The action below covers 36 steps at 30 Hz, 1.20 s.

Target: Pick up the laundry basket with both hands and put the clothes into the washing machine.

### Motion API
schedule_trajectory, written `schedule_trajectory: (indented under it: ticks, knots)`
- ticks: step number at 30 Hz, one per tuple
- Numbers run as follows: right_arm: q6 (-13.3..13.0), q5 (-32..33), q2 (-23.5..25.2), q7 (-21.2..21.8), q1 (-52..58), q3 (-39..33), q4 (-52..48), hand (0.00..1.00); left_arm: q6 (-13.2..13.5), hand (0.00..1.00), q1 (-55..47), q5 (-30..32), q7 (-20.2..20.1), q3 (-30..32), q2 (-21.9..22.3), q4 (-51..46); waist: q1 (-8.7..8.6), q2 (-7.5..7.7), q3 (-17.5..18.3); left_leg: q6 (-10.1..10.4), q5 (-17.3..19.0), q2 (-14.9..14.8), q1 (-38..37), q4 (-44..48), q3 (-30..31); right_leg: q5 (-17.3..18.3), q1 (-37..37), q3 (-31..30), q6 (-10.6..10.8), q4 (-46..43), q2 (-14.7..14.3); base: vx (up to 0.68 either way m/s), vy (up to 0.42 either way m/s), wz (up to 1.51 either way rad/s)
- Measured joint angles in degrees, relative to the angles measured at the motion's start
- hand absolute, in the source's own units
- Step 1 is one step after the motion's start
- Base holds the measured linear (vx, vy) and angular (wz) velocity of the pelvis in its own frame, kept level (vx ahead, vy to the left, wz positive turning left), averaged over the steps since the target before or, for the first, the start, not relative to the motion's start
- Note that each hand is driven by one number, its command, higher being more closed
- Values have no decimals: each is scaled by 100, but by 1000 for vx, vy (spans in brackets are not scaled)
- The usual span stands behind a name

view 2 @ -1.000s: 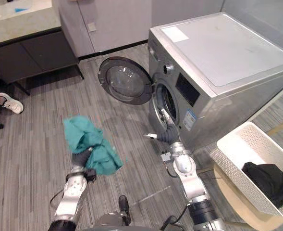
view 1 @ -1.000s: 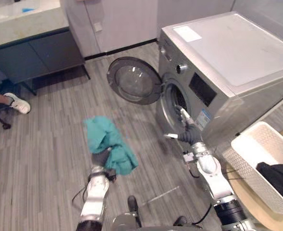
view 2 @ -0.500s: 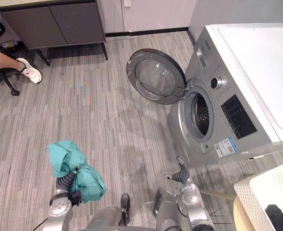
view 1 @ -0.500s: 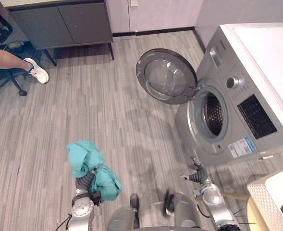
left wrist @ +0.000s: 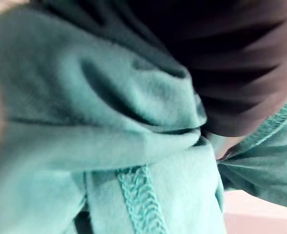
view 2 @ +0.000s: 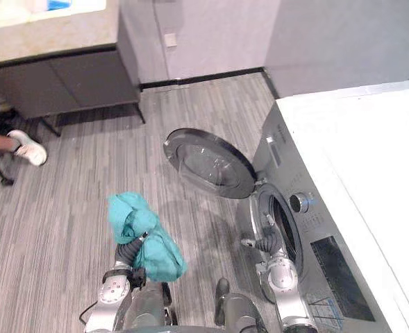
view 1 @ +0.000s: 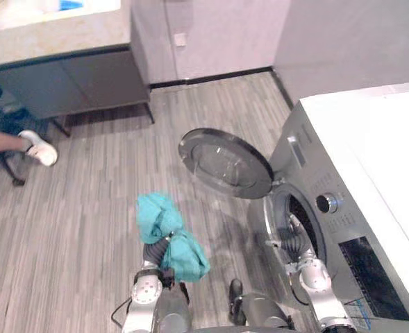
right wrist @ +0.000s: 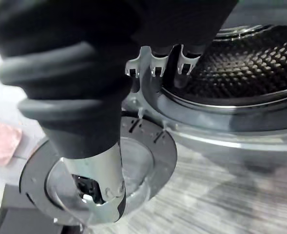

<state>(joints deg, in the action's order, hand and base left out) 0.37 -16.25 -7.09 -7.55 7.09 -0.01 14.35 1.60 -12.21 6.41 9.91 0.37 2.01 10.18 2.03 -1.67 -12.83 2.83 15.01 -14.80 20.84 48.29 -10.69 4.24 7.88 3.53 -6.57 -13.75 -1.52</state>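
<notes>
Your left robot hand (view 1: 155, 248) holds the teal cloth (view 1: 164, 222) up, buried in it; can't tell the grip. Right robot hand (view 1: 296, 241) is open at the drum (right wrist: 240, 53) mouth. Door (view 1: 221, 163) is open. Loading not yet done.

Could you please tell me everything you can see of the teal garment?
The teal garment is soft, fleece-like cloth with a stitched hem, crumpled into two bunched lobes. It is wrapped around the left hand, which carries it over the grey wood-look floor, left of the washing machine and its open round door.
</notes>
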Motion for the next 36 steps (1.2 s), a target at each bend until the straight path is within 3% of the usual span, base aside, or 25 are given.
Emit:
schedule_trajectory:
  ticks: [2, 3, 4, 5, 6, 7, 8, 10, 11, 13, 15, 16, 18, 20, 22, 23, 24, 25, 26, 27, 29, 30, 31, 32, 36]
  knots:
    - [9, 1, 62, -5, 72, 5, 1, 0, -1, 100, -3, 2, 3, -15, -1, -9, 43, 1, -2, 31, -19, 281, -37, -1112, 468, 17, -69, -385, 30, -14, -2, 252, 208, -113]
    - [6, 1, 104, -13, 97, 8, 2, 0, 2, 100, 12, 23, 7, -57, -21, -10, 48, 25, -6, 177, -121, 551, -189, -1948, 1021, 131, -62, -653, 229, -101, 32, 273, 312, -112]
    - [7, 2, 105, -13, 124, 8, 13, 0, 1, 100, 0, 42, 9, -81, -18, -8, 47, -1, -3, 286, -251, 616, -286, -2369, 1296, 214, -42, -768, 364, -175, 15, 251, 375, -142]
    - [6, 2, 61, -13, 137, 9, 37, 0, 1, 100, -69, 60, 11, -127, 38, 0, 64, -229, 30, 395, -633, 533, -542, -2931, 1710, 384, 2, -997, 580, -313, -209, 171, 376, -166]
    - [16, 1, 149, -28, 60, 3, 172, 0, -3, 100, 0, 78, 14, -196, 7, 124, 76, -251, -22, 506, -742, 445, -611, -2727, 1647, 570, 58, -1252, 728, -508, -327, 151, 369, -163]
    - [15, 6, 230, -29, 92, 20, 172, 0, -21, 100, 22, 84, 9, -202, -68, 160, 63, -148, 22, 452, -676, 476, -657, -2731, 1475, 612, 117, -1310, 786, -566, -254, 115, 296, -139]
    - [3, 6, 364, -23, 211, 104, 142, 0, -15, 100, 26, 90, 10, -200, -180, 149, 51, 63, 90, 371, -621, 529, -741, -2759, 1051, 675, 249, -1634, 905, -684, -140, 95, 225, -138]
    - [2, 4, 435, -6, 307, 211, 142, 0, -10, 100, -10, 92, 16, -181, -272, 145, 74, 257, 162, 205, -551, 539, -916, -2781, 383, 618, 417, -1970, 1040, -704, -30, 72, 218, -161]
    - [-2, 0, 445, -4, 287, 264, 175, 0, -10, 100, -24, 95, 15, -182, -322, 144, 78, 252, 161, 140, -495, 500, -1002, -2830, -77, 524, 600, -1836, 1153, -666, 80, 23, 183, -177]
    - [-15, -1, 445, 3, 109, 301, 420, 0, -11, 100, 4, 97, 15, -188, -385, 145, 20, 336, 192, 98, -467, 443, -1115, -2941, -645, 355, 807, -1249, 1105, -571, 325, 30, 130, -161]
    - [-9, -4, 431, 9, -197, 299, 1130, 0, -10, 100, 184, 98, 16, -176, -463, 184, -8, 303, 172, 135, -439, 251, -1318, -3046, -1199, 148, 901, 287, 805, -404, 770, 61, -1, -126]
    - [-4, -4, 428, 11, -249, 299, 1275, 0, -7, 100, 235, 97, 20, -152, -465, 213, -7, 290, 164, 179, -408, 182, -1363, -3046, -1331, 123, 903, 779, 724, -409, 900, 50, -46, -104]
    - [-5, -4, 396, 11, -414, 298, 1691, 0, -6, 100, 410, 97, 30, -14, -470, 529, -31, 237, 129, 321, -306, -8, -1588, -3024, -1702, 116, 827, 2029, 710, -564, 1232, 84, -108, -113]
    - [-6, -4, 279, 7, -507, 289, 1763, 0, -9, 100, 500, 98, 53, 38, -519, 679, -192, 183, 89, 322, -308, -144, -1631, -2914, -1818, 198, 980, 1879, 702, -824, 1105, 109, -188, -86]
    - [-7, -4, 97, -1, -596, 294, 1850, 0, -8, 100, 555, 96, 70, 50, -477, 792, -244, 146, -2, 314, -311, -435, -1514, -2098, -1821, 358, 1027, 1587, 626, -1006, 940, 123, -219, -87]
    - [-7, -4, -8, -6, -647, 300, 1860, 0, -7, 100, 578, 96, 116, 57, -438, 849, -245, 87, -65, 216, -372, -639, -1341, -1419, -1632, 438, 997, 1477, 577, -1101, 849, 137, -157, -90]
    - [-8, 5, -73, -30, -754, 306, 1868, 0, -7, 100, 659, 85, 189, 56, -438, 908, -286, 64, -240, -7, -439, -771, -1016, -547, -1185, 543, 874, 1278, 518, -1186, 811, 97, -66, -88]
    - [-7, 11, -159, -103, -821, 259, 1904, 0, -2, 100, 793, 76, 266, 58, -452, 988, -277, 124, -428, -8, -185, -663, -723, -23, -706, 624, 812, 1114, 472, -1263, 786, 67, 11, -73]
    - [-6, 22, -189, -139, -856, 253, 1933, 0, -1, 100, 864, 65, 296, 59, -476, 1024, -269, 87, -459, -21, -46, -553, -566, 100, -461, 657, 800, 1039, 447, -1302, 769, 53, -1, -61]
    - [-12, 46, -198, -222, -915, 245, 2032, 0, 2, 100, 932, 28, 361, 60, -539, 1037, -270, 145, -547, -20, 117, -291, -289, 86, -105, 734, 815, 945, 463, -1396, 762, 48, 8, -40]
    - [-10, 91, -185, -248, -936, 240, 2107, 0, 22, 100, 988, -24, 486, 80, -587, 1037, -257, 196, -717, 8, 175, 63, -4, -304, 306, 913, 864, 773, 483, -1633, 746, 71, 86, -42]
    - [-10, 118, -186, -258, -965, 241, 2157, 0, 25, 100, 1000, -63, 556, 89, -591, 1032, -214, 198, -775, 71, 134, 297, 93, -759, 565, 999, 1030, 636, 589, -1903, 741, 57, 153, -54]
    - [-16, 134, -232, -274, -963, 233, 2209, 0, 29, 100, 983, -83, 582, 97, -583, 1031, -150, 176, -775, 188, 12, 384, 94, -1116, 691, 1053, 1184, 524, 651, -2102, 708, 40, 191, -81]
    - [-3, 190, -177, -323, -1054, 226, 2370, 0, 25, 100, 1000, -118, 655, 132, -593, 1091, -68, 246, -900, 243, 43, 393, 137, -1093, 592, 1173, 1406, 309, 767, -2424, 680, 26, 151, -62]
    - [-8, 263, -35, -467, -1216, 195, 2236, 0, 21, 100, 1231, -232, 878, 244, -525, 1058, -87, 293, -1114, 51, 272, 475, 673, -460, 370, 1214, 2064, 143, 856, -3025, 863, 5, 132, -26]
